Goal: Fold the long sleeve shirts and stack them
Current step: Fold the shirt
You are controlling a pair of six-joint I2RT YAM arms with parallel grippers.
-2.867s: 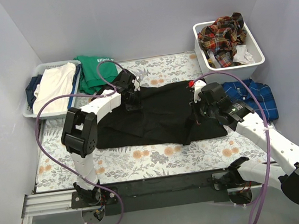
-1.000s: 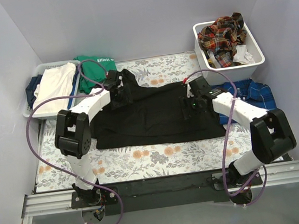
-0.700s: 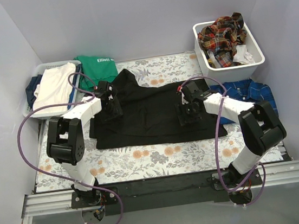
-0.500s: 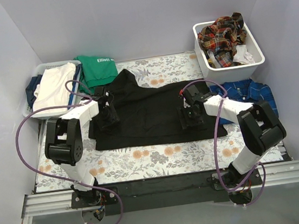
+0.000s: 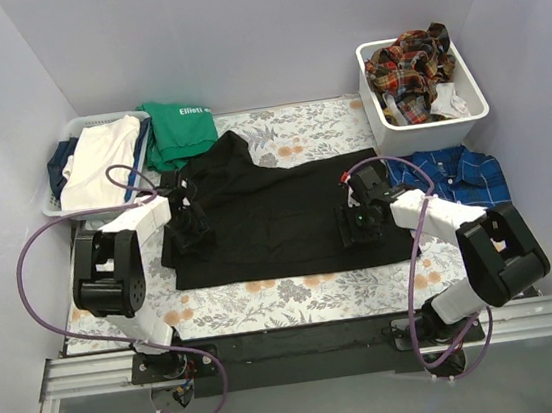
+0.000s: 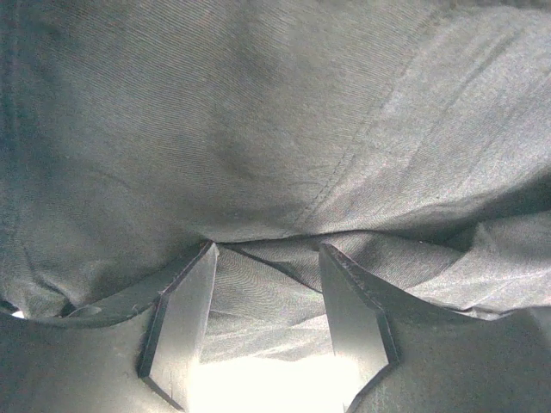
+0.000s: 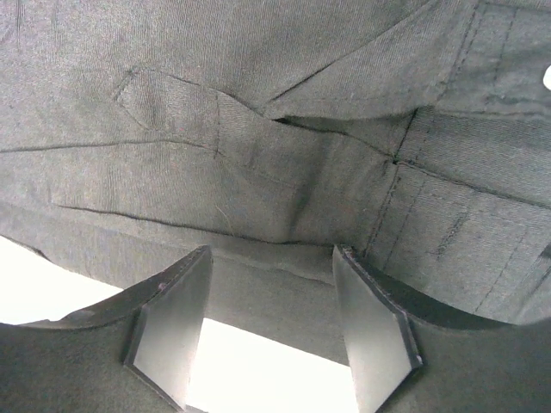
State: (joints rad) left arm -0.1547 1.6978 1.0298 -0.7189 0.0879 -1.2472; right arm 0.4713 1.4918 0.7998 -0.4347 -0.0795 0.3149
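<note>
from above, a large plain black long-sleeve shirt (image 5: 277, 211) lies spread flat on the floral-print tablecloth (image 5: 296, 290). the left gripper (image 5: 191, 235) is down on the shirt's left edge and the right gripper (image 5: 359, 224) is down near its right end.

only the wrist cameras show us the jaws. in the left wrist view the dark fingers (image 6: 182, 323) stand spread, with a crumpled fold of black cloth across the gap. in the right wrist view the fingers (image 7: 172, 331) stand spread too, over flat, seamed black cloth. we see neither pair pinching it.

the overhead view alone gives us the containers. a white plastic bin (image 5: 428, 134) at the far right holds a heap of red-orange plaid shirts (image 5: 407, 61) and some white cloth (image 5: 447, 100). a blue plaid shirt (image 5: 458, 172) lies on the table just in front of the bin. at the far left, a pale slotted basket (image 5: 99, 118) holds a cream garment (image 5: 99, 163) over dark blue cloth (image 5: 61, 160). a green top with white lettering (image 5: 181, 127) lies beside the basket.
</note>
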